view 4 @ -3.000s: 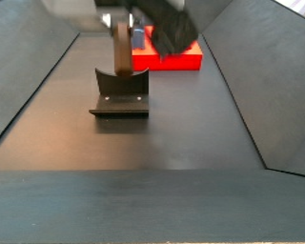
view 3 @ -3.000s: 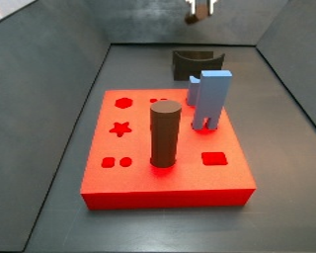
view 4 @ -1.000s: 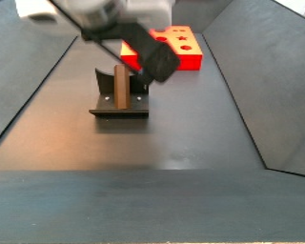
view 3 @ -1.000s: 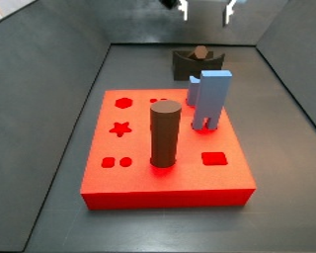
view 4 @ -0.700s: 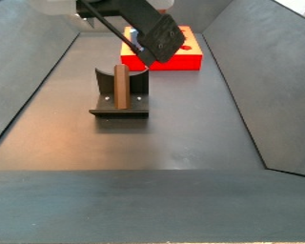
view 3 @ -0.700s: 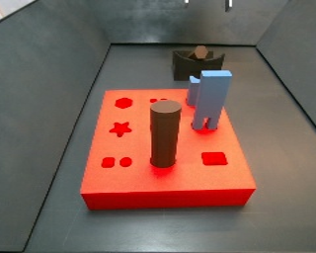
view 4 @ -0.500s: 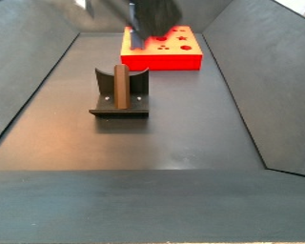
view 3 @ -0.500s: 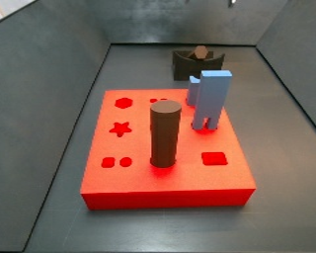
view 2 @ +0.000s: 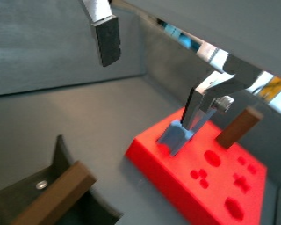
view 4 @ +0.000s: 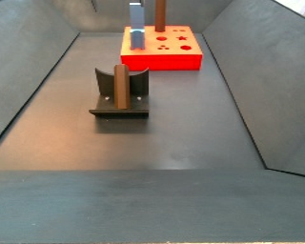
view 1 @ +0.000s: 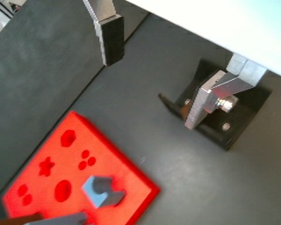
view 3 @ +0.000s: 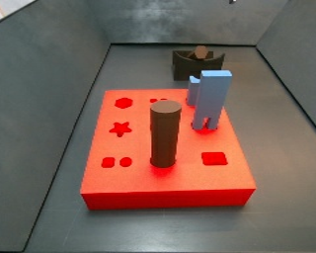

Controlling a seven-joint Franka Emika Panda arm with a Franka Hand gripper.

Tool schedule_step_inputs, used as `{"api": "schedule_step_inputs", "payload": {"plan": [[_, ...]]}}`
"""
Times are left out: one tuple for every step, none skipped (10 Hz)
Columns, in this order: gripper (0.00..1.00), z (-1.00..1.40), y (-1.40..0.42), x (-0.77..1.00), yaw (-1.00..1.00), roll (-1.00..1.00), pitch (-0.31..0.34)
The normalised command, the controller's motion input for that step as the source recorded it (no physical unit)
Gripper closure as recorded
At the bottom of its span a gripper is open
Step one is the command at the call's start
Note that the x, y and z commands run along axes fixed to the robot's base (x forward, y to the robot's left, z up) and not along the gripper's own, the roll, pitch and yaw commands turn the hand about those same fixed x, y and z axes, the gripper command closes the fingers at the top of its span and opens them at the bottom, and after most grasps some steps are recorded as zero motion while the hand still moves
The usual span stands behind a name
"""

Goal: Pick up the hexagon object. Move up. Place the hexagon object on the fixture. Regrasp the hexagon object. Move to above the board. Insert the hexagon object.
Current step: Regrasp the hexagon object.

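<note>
Both wrist views show the gripper (view 1: 167, 66) high above the floor, its two silver fingers (view 1: 108, 31) spread wide with nothing between them; it does not appear in either side view. The hexagon object (view 4: 122, 90) rests on the fixture (view 4: 121, 107), leaning upright in the notch of the dark bracket, and in a side view its brown end (view 3: 199, 52) peeks up behind the light-blue block (view 3: 211, 100). In a wrist view the rod (view 2: 55, 208) lies across the fixture (view 2: 59, 167) close to the camera. The board (view 3: 165, 151) sits well apart from the fixture along the grey floor (view 4: 155, 143). On the board stand the thick brown round cylinder (view 3: 165, 133) and the light-blue block, each set in a hole, while the hexagon hole (view 3: 122, 101) and star hole (view 3: 121, 127) are open.
</note>
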Motion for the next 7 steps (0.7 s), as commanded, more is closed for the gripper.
{"api": "schedule_step_inputs", "payload": {"plan": [[0.0,0.01,-0.03,-0.02,0.01,1.0,0.011],[0.0,0.01,-0.03,-0.03,0.01,1.0,0.004],[0.0,0.0,-0.03,-0.03,0.01,1.0,0.001],[0.0,0.0,-0.03,-0.03,0.01,1.0,-0.006],[0.0,0.0,-0.02,-0.02,0.01,1.0,-0.012],[0.0,0.0,-0.02,-0.02,0.01,1.0,-0.017],[0.0,0.0,-0.02,-0.02,0.01,1.0,-0.021]]}}
